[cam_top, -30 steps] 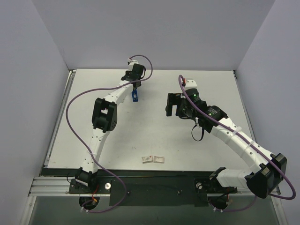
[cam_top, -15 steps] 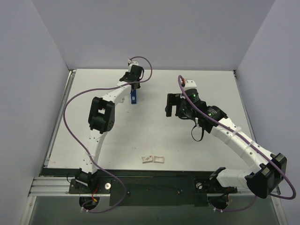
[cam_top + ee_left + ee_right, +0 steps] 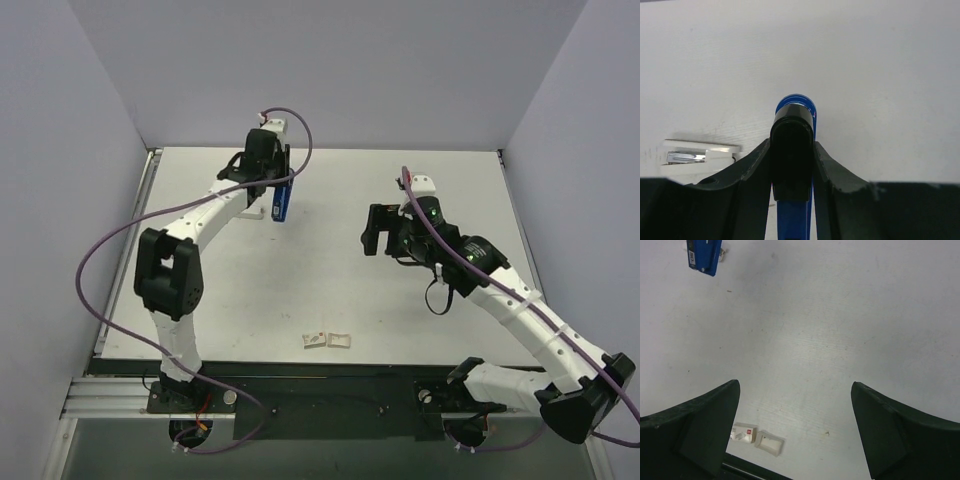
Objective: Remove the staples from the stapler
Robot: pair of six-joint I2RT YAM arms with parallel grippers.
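Observation:
The small royal-blue stapler (image 3: 282, 200) with a black end hangs over the table's far left part. My left gripper (image 3: 272, 180) is shut on it. In the left wrist view the stapler's black end (image 3: 792, 132) sits clamped between my two dark fingers (image 3: 752, 170), the blue body running down behind, and the left gripper (image 3: 791, 147) is above the table. My right gripper (image 3: 380, 230) is open and empty over the middle right of the table, well apart from the stapler. In the right wrist view the right gripper (image 3: 795, 405) holds nothing, and the stapler (image 3: 704, 254) shows at the top left.
A white bar (image 3: 700, 151) with a metal strip in it lies on the table just left of the stapler. Two small white boxes (image 3: 327, 340) lie near the table's front edge; they also show in the right wrist view (image 3: 757, 437). Walls close in the table's sides.
My left arm has swung its elbow far to the left, and its gripper, still shut on the stapler, has shifted slightly left. My right arm has moved a little right.

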